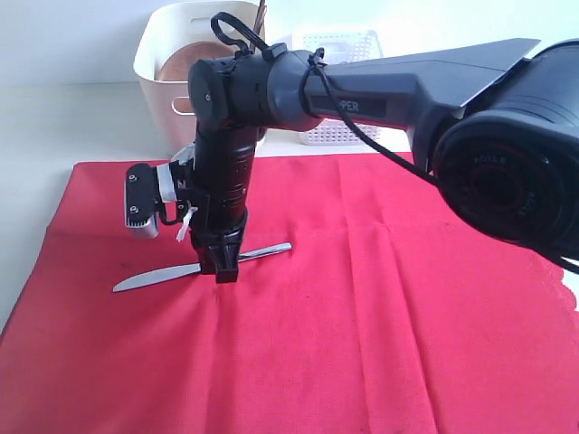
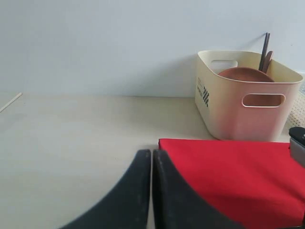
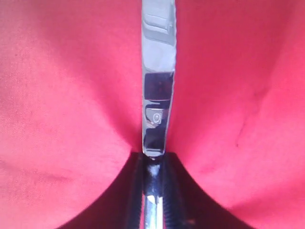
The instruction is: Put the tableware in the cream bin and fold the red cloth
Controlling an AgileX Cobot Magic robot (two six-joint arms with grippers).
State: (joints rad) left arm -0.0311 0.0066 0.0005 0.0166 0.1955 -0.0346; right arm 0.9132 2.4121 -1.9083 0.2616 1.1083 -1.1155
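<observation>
The silver table knife [image 1: 154,278] lies flat on the red cloth [image 1: 362,316], which is spread over the table. My right gripper [image 1: 224,271] points straight down on the middle of the knife. In the right wrist view the knife [image 3: 157,86] runs between the jaws, and the right gripper [image 3: 153,160] is shut on it. The cream bin [image 1: 163,63] stands behind the cloth with the round brown plate [image 2: 245,75] and dark chopsticks [image 2: 265,47] inside. My left gripper [image 2: 152,153] is shut and empty near the corner of the red cloth [image 2: 228,176].
A white lattice basket [image 1: 348,45] stands to the right of the cream bin [image 2: 238,114]. The right arm's long dark link [image 1: 407,86] stretches across above the back of the cloth. Bare pale tabletop [image 2: 71,143] lies to the left of the cloth.
</observation>
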